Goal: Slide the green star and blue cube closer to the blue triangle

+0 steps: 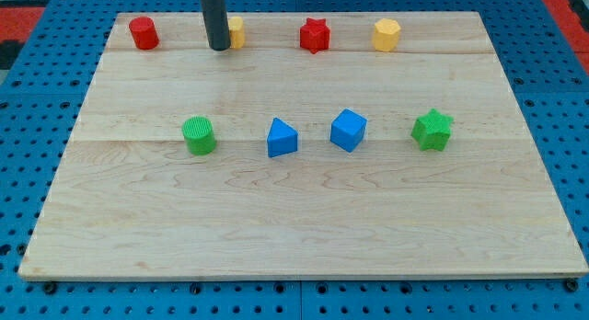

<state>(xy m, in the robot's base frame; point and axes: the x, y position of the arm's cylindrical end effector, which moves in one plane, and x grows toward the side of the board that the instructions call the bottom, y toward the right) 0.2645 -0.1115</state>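
The green star (432,130) lies at the view's right, in the board's middle row. The blue cube (348,130) sits left of it. The blue triangle (282,138) sits just left of the cube. My tip (219,47) rests near the view's top left, touching or just in front of a yellow block (236,31) that it partly hides. The tip is far from the star, cube and triangle.
A green cylinder (198,135) stands left of the triangle. Along the top edge sit a red cylinder (143,32), a red star (314,35) and a yellow hexagonal block (386,34). The wooden board (294,228) lies on a blue pegboard.
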